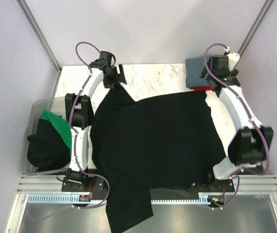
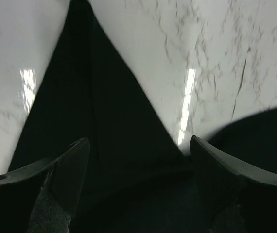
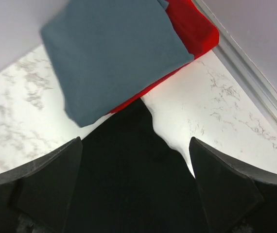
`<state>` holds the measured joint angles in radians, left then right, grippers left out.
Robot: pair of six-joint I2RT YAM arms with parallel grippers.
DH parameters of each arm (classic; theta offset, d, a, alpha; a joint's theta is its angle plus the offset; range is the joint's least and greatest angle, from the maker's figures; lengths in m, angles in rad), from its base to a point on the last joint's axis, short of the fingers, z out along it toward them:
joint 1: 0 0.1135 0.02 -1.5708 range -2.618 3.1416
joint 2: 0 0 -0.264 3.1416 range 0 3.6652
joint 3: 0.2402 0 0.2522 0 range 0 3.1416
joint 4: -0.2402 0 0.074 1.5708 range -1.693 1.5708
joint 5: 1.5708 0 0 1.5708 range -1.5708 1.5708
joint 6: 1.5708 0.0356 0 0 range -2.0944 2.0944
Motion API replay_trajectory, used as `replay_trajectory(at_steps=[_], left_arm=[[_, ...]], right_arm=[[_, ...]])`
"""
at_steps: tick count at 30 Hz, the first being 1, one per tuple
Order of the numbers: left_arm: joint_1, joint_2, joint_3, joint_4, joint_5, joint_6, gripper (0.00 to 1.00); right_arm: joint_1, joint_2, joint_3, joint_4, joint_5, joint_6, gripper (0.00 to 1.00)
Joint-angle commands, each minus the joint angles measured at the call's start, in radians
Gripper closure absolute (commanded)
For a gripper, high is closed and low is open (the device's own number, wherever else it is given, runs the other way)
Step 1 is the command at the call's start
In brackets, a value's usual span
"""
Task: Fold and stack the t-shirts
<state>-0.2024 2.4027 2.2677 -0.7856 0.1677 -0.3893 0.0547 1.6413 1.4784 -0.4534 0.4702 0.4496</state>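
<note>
The left pincer (image 2: 138, 141) is spread wide and grips nothing. Its two fingers hang just above a pointed corner of the big black t-shirt (image 2: 95, 121), which lies on the white marbled table (image 2: 216, 58) beneath it. From above, this left pincer (image 1: 113, 76) sits at about 11 o'clock on the table (image 1: 153, 77).

The right pincer (image 3: 134, 141) is likewise spread wide with nothing between its fingers, over another corner of the same black cloth (image 3: 129, 170). It sits at about 1 o'clock in the overhead view (image 1: 217, 73).

Just past that corner, toward 12 o'clock in the right wrist view, lies the folded grey-blue t-shirt (image 3: 114, 53). It rests on top of the folded red t-shirt (image 3: 197, 29), whose edge shows along the right and lower sides.

The big black t-shirt (image 1: 153, 141) lies spread flat over most of the table between the two arms. One part hangs over the near edge at about 6 to 7 o'clock.

At 9 o'clock, off the table's left side, stands a clear plastic bin (image 1: 36, 109). It holds the green t-shirt (image 1: 56, 124) and a second black t-shirt (image 1: 43, 150), both bunched up.
</note>
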Motion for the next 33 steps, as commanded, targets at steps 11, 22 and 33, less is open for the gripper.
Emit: replay_trajectory(at_steps=[11, 22, 33], left_arm=[[-0.035, -0.752, -0.788, 0.046, -0.100, -0.069, 0.14], [-0.042, -0.627, -0.984, 0.181, -0.126, -0.157, 0.16], [-0.025, -0.222, -0.637, 0.115, -0.211, -0.186, 0.16]], right_arm=[[0.111, -0.422, -0.484, 0.122, -0.468, 0.143, 0.04], [0.174, -0.077, -0.408, 0.119, -0.628, 0.086, 0.02], [0.149, 0.398, -0.083, 0.091, -0.590, 0.064, 0.02]])
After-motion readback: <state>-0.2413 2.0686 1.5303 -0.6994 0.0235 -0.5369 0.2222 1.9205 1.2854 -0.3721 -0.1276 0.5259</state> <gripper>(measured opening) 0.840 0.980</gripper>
